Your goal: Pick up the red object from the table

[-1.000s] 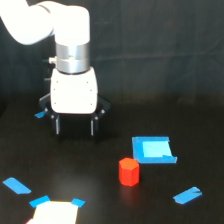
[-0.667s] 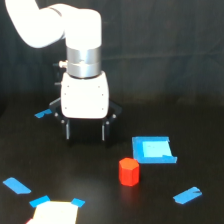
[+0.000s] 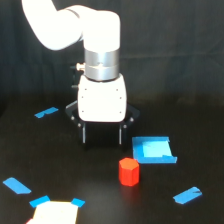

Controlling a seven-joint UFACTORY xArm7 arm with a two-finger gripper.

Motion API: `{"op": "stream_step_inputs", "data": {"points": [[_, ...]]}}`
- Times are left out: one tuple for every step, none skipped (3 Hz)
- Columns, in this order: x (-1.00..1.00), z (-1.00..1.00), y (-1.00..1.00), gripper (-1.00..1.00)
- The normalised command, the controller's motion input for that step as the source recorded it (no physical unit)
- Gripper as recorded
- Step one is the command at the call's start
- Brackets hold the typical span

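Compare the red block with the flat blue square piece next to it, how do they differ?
The red object is red-orange and stands up as a short faceted block, while the blue square piece is light blue and lies low and flat. The blue piece covers more of the table. The red object sits nearer the camera. Both rest on the table, untouched.

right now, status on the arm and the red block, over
Gripper open, empty, above the black table. Small red hexagonal block upright, untouched, toward the exterior view's right of the fingers. Nothing between them.

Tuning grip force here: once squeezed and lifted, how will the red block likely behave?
The red object looks rigid with flat facets, so it probably won't deform. It stands upright on a flat base, unlikely to roll. Being small, it is probably light; its smooth-looking sides might slip.
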Motion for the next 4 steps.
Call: {"op": "stream_step_inputs", "data": {"points": [[0.6,-1.0,-0.96,0.42],[0.39,-0.65,-1.0,1.0],[0.28,-0.89,-1.0,1.0],[0.23,-0.1,-0.66,-0.62]]}}
